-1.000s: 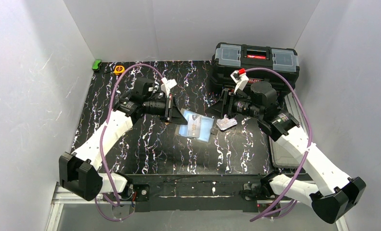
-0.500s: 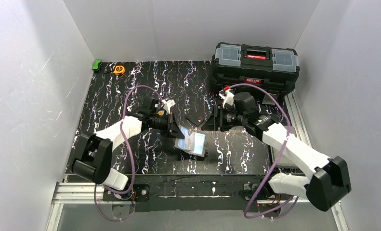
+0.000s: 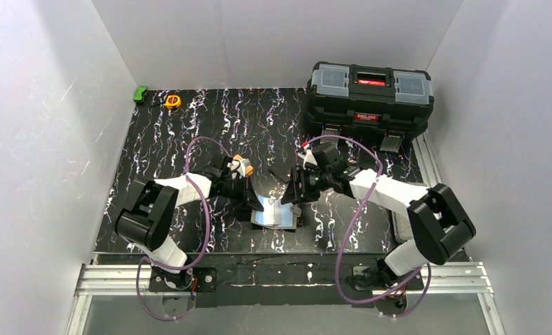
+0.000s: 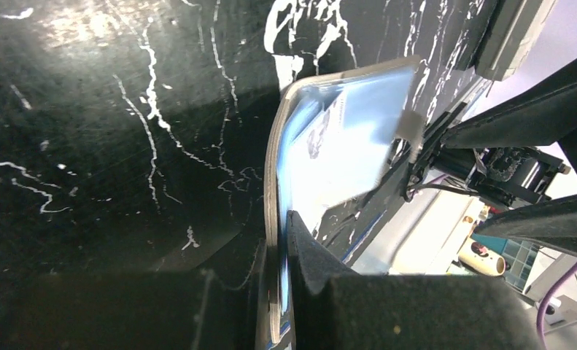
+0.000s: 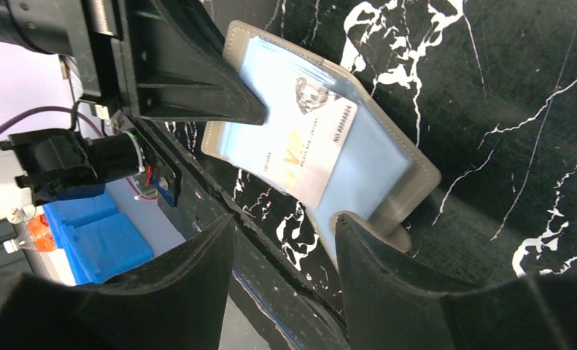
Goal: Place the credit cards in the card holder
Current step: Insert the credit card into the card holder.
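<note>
Left hand pinches the card holder; right hand gapes nearby.

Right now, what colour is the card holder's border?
Card holder border: taupe grey-brown, clearest in right wrist view.

Bright even light; card holder glares, blurred.

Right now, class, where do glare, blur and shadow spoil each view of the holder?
Top external: the holder glares pale, print lost. Left wrist: its pocket is blurred blue; the left gripper looms dark, unfocused. Right wrist: the card reads sharp; the right gripper is soft shadow.
</note>
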Motion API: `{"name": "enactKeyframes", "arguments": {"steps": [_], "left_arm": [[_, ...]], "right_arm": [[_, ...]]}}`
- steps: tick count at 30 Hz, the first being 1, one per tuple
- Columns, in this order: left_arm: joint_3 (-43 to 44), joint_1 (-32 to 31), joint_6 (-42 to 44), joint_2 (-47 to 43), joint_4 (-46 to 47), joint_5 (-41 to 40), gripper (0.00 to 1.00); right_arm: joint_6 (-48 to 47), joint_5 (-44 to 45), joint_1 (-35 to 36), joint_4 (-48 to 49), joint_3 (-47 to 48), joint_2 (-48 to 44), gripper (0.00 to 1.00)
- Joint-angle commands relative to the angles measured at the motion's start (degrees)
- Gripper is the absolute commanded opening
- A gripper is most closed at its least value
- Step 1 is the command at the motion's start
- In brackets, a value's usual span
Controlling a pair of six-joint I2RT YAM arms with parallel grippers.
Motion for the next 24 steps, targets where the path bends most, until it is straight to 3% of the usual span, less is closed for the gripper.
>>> {"name": "enactKeyframes", "arguments": {"steps": [1,12,19,24], "left_arm": [[-1.9,0.4,-0.8,0.2,1.2,-3.3,0.03],[-5.0,0.4,-0.8,-1.7,2.0,-3.8,0.1],[-6.5,0.4,-0.9,-3.0,2.0,-4.7,0.12],[-6.1,0.1,-1.2,-3.3,3.6,-4.6,0.12]], "right_arm": [[-0.8,-1.6,0.7,1.8,2.0,3.1,0.59],[-2.3,-1.2,1.7,0.2,4.6,7.2,0.53],[-4.9,0.9,4.5,-4.3,6.9,9.6,0.25],[-7.2,4.5,5.7,-9.1,9.6,11.6,0.22]]}}
